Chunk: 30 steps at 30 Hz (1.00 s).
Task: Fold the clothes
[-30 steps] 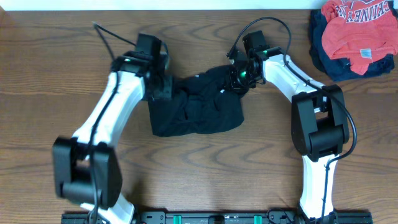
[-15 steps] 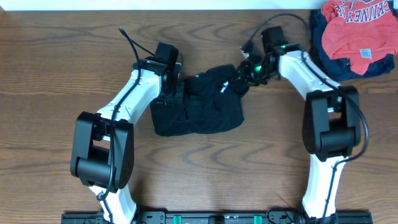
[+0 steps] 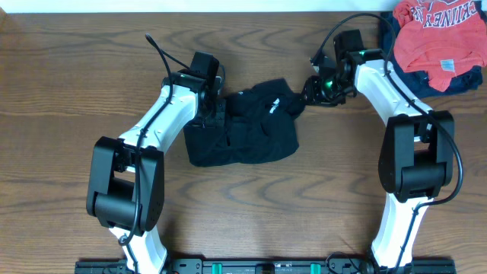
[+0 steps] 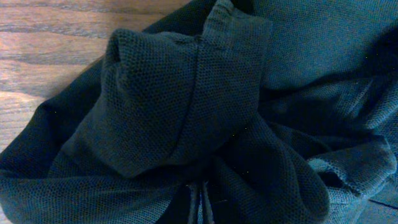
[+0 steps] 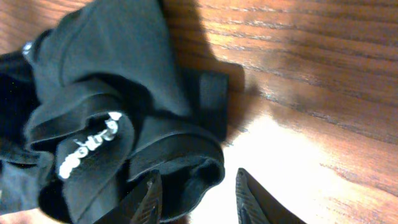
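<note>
Table (image 3: 68,76): brown wood-grain top, grain running left-right, fills almost the whole overhead view. Thin white strip (image 3: 190,5) along the far edge, beyond the right pincer (image 3: 310,90); can't tell if wall or floor. Black rail (image 3: 259,266) with green bits at the near edge, well apart from it. Red shirt (image 3: 430,38) on a navy garment (image 3: 403,72) in the far corner, right of that pincer, near but apart. Right wrist view: bright glare (image 5: 280,149) on the wood just beside the pincer tips, a dark shadow (image 5: 205,43) further out. Left wrist view: bare wood only top left, unevenly lit.
</note>
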{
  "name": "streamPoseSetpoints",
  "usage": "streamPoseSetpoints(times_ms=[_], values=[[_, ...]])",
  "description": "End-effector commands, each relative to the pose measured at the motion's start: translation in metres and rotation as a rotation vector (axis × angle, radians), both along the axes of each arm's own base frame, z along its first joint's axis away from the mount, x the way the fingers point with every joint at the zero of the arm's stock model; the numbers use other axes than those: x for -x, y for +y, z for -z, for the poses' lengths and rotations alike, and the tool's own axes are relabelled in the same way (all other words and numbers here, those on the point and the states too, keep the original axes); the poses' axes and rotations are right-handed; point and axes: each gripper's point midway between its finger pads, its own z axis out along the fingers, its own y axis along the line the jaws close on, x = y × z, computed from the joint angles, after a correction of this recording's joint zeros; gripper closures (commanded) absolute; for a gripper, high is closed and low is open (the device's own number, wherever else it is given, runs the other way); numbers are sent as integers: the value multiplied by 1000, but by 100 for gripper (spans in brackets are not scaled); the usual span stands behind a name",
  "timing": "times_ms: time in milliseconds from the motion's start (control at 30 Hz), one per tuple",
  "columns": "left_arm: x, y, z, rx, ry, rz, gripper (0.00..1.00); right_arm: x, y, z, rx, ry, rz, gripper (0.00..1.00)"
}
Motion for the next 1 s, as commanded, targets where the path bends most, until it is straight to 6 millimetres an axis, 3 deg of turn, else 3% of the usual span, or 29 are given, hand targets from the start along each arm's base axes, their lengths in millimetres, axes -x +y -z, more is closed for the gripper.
streamPoseSetpoints(times_ms=[0,333,400,500,800,967], values=[[0,-1,4,-5,8,-4,94,7,3,6,28,-12,-28,65],[0,-1,4,-5,8,-4,94,4,18,13,0,-50,-39,78],[0,-1,4,-5,8,-4,94,2,25,11,-13,-66,-49,74],[0,-1,4,-5,8,-4,94,3,34,11,-13,-77,-68,48],[0,-1,4,-5,8,-4,94,-8,42,8,-24,-138,-84,42],[0,0,4,-5,8,-4,94,-8,36,20,29,-139,-102,37]])
